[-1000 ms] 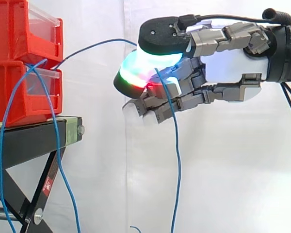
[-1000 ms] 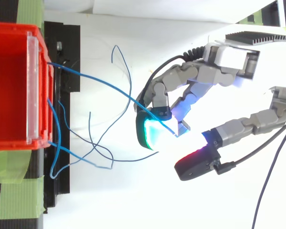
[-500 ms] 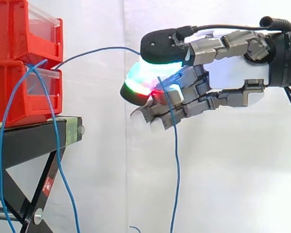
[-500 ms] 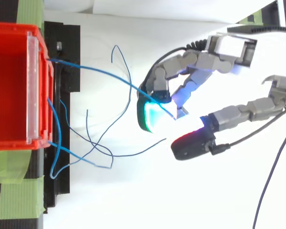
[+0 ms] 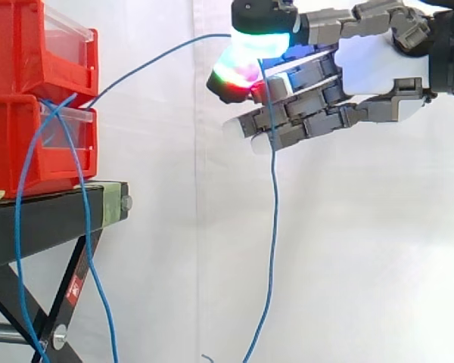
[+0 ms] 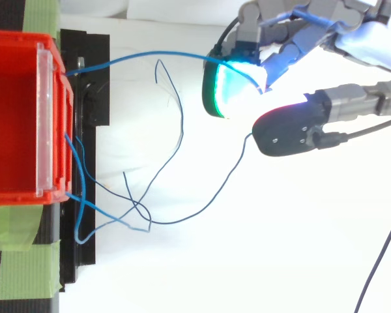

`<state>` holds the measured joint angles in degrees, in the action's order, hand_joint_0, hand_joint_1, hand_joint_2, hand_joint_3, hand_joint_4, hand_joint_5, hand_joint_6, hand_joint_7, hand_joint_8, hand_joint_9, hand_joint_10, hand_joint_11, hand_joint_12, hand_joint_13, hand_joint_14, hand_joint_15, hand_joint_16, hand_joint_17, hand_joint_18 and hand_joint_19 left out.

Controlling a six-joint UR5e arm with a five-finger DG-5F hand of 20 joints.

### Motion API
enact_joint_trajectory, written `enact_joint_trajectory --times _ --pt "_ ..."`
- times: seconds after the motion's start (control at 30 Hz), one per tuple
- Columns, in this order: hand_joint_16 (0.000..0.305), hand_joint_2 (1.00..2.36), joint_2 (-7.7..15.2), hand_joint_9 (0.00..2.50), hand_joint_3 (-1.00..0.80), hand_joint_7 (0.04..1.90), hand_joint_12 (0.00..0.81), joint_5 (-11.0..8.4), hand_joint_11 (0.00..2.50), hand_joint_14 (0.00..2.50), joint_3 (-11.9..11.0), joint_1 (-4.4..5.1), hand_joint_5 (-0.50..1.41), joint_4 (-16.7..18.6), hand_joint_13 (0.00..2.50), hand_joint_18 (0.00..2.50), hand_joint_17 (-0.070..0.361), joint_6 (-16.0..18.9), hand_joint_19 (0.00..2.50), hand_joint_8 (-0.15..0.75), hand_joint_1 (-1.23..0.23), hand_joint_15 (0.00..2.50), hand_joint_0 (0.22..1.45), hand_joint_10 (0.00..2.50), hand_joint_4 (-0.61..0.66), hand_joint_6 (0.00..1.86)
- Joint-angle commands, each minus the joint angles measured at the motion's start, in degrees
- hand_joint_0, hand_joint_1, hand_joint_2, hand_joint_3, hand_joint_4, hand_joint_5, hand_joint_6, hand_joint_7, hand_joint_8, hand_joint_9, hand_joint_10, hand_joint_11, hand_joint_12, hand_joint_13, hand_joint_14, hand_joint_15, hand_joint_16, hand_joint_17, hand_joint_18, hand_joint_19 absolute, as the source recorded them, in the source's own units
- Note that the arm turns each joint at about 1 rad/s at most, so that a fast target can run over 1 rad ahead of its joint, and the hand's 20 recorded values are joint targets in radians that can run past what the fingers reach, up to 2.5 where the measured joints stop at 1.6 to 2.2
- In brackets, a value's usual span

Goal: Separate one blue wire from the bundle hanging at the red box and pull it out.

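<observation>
A blue wire (image 5: 272, 189) runs from the front of the red bins (image 5: 15, 144) in a rising arc to my hand (image 5: 371, 64), high at the right. The hand is shut on the wire, pinching it between a glowing green-red pad (image 5: 238, 68) and the curled fingers. Below the pinch the wire's free end hangs down to the bottom edge. In the top view the same wire (image 6: 163, 53) spans from the bin's corner to the hand (image 6: 371, 45), and its tail loops back toward the bundle (image 6: 133, 205). The other blue wires (image 5: 81, 189) hang at the bin's front.
The red bins (image 6: 13, 117) rest on a black stand (image 5: 53, 215) at the left, with green tape (image 6: 19, 267) by the stand. A white curtain lies behind everything. Loose wire loops lie between the bin and the hand.
My hand has risen and swung toward the top view's upper edge, carrying the pinched wire. The wire's arc from the bin is higher and its tail still runs back into the bundle.
</observation>
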<state>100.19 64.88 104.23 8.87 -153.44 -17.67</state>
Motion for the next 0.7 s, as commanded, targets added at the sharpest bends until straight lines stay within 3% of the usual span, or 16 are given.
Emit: enact_joint_trajectory --times 0.0,0.27,0.43,0.67 --pt "0.046 1.03 -0.25 0.97 -0.01 1.24 0.311 -0.36 1.54 0.02 0.01 0.36 -0.15 -0.46 0.38 0.33 0.105 0.97 0.59 0.275 -0.73 0.59 0.6 0.01 0.07 0.83" --pt "0.047 1.03 -0.25 1.02 0.07 1.27 0.328 -0.01 1.53 0.02 0.01 0.89 -0.14 -1.87 0.42 0.35 0.105 1.5 0.57 0.287 -0.74 0.57 0.6 0.01 0.04 0.85" --pt "0.047 1.03 -0.17 1.06 0.09 1.3 0.335 1.66 1.53 0.02 0.01 0.97 -0.14 -2.92 0.46 0.37 0.106 0.62 0.57 0.29 -0.73 0.58 0.6 0.02 0.03 0.85" --pt "0.053 1.02 -0.17 1.15 0.14 1.27 0.38 1.75 1.53 0.02 0.01 0.97 -0.13 -2.83 0.57 0.44 0.12 0.53 0.55 0.314 -0.73 0.64 0.6 0.01 0.0 0.86"
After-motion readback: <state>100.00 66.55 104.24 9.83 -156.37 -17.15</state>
